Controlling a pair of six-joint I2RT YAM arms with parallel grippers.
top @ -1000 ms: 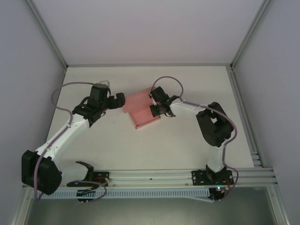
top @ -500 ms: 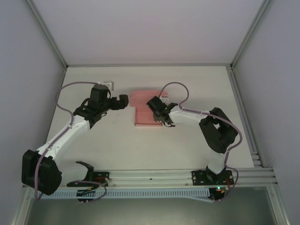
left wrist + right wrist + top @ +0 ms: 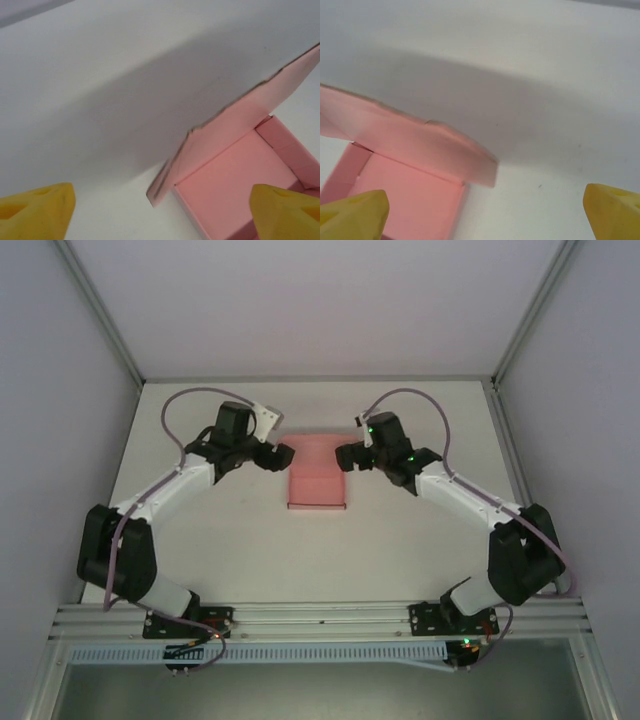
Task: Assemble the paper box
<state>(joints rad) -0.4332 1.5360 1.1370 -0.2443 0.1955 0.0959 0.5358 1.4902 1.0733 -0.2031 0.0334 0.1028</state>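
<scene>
Left pincer [image 3: 281,456] and right pincer [image 3: 344,457], both released, flank the open-topped paper box [image 3: 317,483] on the tabletop [image 3: 400,540], just beside its raised flap.

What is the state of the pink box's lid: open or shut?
Open. The lid stands raised along the far edge of the box, and both wrist views look straight into its empty inside.

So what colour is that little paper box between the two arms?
Pink all over: the paper box shows best in the left wrist view.
</scene>
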